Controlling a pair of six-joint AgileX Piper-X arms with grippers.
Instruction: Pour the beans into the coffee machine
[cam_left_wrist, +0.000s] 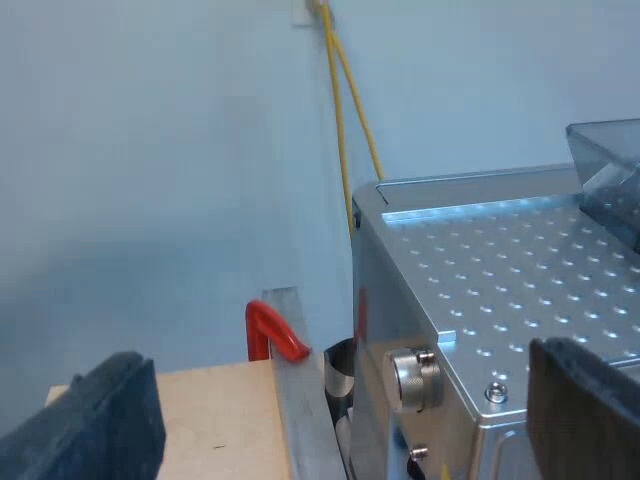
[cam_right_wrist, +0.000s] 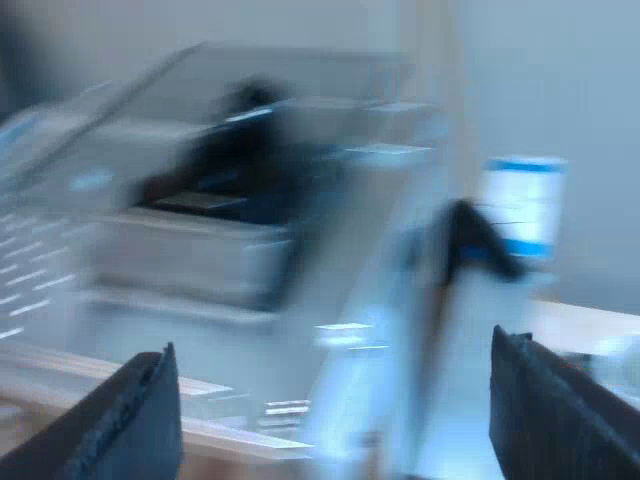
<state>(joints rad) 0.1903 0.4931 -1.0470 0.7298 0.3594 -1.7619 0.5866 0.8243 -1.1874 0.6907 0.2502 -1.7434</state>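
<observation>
Left wrist view: the espresso machine (cam_left_wrist: 500, 290) stands just ahead of the left gripper (cam_left_wrist: 340, 400). It is a box of bright metal with a flat dimpled top and a ribbed round knob (cam_left_wrist: 415, 378) on its side. Its bean hopper (cam_left_wrist: 610, 170), of smoky see-through plastic, sits at the far end of that top. The gripper's black fingers stand wide apart, holding nothing. Beneath them lies a pale wooden table (cam_left_wrist: 210, 420) with a red clamp (cam_left_wrist: 272, 330). In the right wrist view the right gripper (cam_right_wrist: 335, 400) is likewise spread and empty, with the hopper close ahead.
</observation>
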